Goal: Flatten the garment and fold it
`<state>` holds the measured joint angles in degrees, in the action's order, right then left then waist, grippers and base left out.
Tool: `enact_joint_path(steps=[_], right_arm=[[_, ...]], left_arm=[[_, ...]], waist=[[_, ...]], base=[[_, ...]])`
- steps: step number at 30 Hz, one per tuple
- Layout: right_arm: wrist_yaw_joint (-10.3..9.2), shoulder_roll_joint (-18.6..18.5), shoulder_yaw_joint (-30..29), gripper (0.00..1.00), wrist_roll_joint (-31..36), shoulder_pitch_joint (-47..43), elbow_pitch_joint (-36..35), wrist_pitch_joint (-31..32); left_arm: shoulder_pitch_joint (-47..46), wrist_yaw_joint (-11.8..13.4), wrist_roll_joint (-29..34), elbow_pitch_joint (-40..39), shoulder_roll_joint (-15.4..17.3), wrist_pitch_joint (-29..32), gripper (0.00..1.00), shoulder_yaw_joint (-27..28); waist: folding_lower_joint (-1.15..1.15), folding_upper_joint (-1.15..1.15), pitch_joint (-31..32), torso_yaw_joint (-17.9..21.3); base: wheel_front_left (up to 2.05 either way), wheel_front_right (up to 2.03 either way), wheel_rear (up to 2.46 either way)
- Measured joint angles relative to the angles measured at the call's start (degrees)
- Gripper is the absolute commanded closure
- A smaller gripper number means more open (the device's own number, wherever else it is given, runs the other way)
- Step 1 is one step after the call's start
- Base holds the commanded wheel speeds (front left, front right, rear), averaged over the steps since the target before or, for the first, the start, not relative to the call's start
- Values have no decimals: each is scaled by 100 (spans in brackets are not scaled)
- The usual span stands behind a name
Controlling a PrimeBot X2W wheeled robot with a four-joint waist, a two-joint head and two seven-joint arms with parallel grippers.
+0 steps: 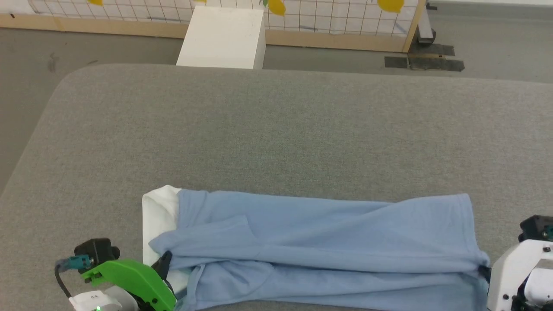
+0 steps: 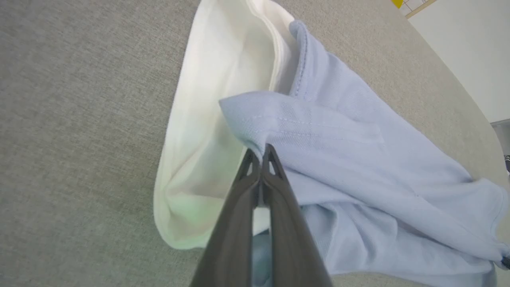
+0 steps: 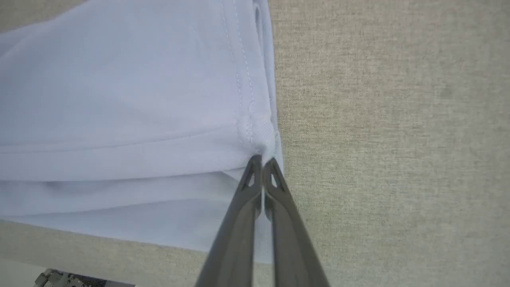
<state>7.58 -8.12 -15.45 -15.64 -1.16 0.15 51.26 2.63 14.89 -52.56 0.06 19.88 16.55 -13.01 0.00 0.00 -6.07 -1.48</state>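
Garment (image 1: 319, 242) lies banded near me — my left gripper (image 2: 261, 151) clamps its collar end, my right gripper (image 3: 263, 160) the hem corner, presumably to fold evenly.

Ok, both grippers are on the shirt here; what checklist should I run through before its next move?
1. Left gripper shut on the garment, on a blue fold beside the white collar: ok.
2. Right gripper shut on the hem corner at the other end: ok.
3. Garment lying flat: not ok, creases and a loose flap near the collar.
4. Near long edge on the grey table: cannot tell, cut off at the head view's bottom.
5. Both grips taking equal layers: cannot tell.
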Motion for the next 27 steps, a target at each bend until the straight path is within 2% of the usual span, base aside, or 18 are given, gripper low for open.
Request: enact_joint_path(steps=[1, 2, 5, 9, 13, 18, 21, 26, 27], right_arm=[[0, 11, 3, 53, -13, -24, -12, 18], [0, 18, 3, 0, -33, -36, -36, 16], [0, 54, -56, 0, -181, -54, -240, 13], [0, 108, -240, 0, -414, -103, -631, 10], [0, 11, -410, 0, -376, -12, -865, 58], [0, -335, -182, 0, -34, 274, -624, 151], [0, -316, -27, 0, 45, 410, -357, 151], [0, -271, 189, 0, 166, 467, 145, 111], [0, -301, 300, 0, 183, 491, 469, 91]], left_arm=[[-1, 21, 0, 32, -3, 0, 0, 3], [-2, 49, 0, 57, -5, 2, 0, 5], [-4, 220, 5, 70, 15, 27, 0, 83], [-29, 290, 113, -219, 143, -153, 0, 240], [-212, 280, 628, -476, 399, -890, 0, 439], [-450, -51, 1299, -476, 453, -2220, 0, 459], [-509, -223, 1627, -300, 398, -2894, 0, 439], [-623, -553, 2145, -107, 236, -3104, 0, 426], [-652, -680, 2449, -151, 38, -3110, 0, 522]], waist=[[0, 0, 20, 7], [0, 0, 38, 13], [0, 0, 100, 37], [0, 0, 162, 65], [0, 0, 173, 106], [0, 0, 65, 119], [0, 0, -24, 89], [0, 0, -170, 4], [0, 0, -250, -49]], base=[[0, 0, 0], [0, 0, 0], [0, 0, 0], [0, 0, 0], [0, 0, 0], [0, 0, 0], [0, 0, 0], [0, 0, 0], [0, 0, 0]])
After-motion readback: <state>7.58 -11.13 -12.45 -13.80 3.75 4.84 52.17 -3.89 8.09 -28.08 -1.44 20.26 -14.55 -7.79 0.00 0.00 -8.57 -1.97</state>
